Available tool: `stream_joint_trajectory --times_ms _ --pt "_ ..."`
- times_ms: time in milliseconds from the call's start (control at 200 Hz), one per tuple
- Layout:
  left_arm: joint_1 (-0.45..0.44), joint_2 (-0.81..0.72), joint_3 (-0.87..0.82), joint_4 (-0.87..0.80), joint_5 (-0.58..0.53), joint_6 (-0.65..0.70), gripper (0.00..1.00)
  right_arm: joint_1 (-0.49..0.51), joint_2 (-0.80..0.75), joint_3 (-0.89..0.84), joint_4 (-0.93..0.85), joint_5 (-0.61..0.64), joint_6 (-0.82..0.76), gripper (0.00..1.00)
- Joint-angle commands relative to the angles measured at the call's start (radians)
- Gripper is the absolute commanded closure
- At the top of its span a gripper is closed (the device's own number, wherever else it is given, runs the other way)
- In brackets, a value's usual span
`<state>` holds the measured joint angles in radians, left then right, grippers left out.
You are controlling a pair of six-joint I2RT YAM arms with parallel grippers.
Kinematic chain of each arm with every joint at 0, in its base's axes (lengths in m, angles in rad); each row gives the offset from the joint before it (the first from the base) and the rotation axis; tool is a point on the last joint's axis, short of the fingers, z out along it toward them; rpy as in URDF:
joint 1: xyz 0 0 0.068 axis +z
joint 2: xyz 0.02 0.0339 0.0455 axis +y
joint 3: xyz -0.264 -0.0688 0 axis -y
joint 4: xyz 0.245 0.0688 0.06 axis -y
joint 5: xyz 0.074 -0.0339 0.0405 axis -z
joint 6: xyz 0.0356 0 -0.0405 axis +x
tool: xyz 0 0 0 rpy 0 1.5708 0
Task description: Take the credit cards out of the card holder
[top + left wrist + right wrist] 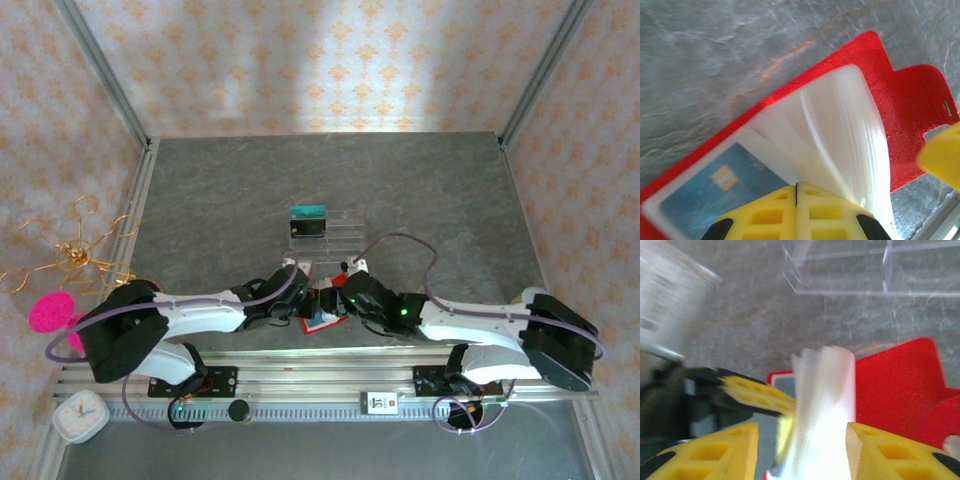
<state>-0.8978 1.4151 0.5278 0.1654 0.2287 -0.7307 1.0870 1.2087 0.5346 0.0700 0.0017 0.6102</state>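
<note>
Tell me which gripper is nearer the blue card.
Left. The left gripper, fingers shut, sits right at the blue card in the red card holder; the right gripper, open, straddles the lifted pale pockets beside it.
</note>
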Motion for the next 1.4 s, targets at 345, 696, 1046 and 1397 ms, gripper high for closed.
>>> stream_joint_trajectory --times_ms 345,696,1046,1397 --pt "-0.028 0.213 0.172 -0.028 0.038 0.063 1.0 -0.014 -0.198 -0.138 -0.063 -0.037 0.009 0.81" --pt "-0.027 0.183 0.14 -0.008 0.03 0.056 1.0 -0.038 0.004 -0.107 0.066 -0.07 -0.053 0.92" --pt "-0.028 -0.014 0.022 -0.047 -0.028 0.016 0.89 -0.079 0.082 -0.158 -0.029 0.028 0.076 0.96" --pt "-0.027 -0.01 -0.077 -0.06 -0.067 0.02 0.95 -0.079 0.037 -0.12 -0.113 0.072 0.105 0.93"
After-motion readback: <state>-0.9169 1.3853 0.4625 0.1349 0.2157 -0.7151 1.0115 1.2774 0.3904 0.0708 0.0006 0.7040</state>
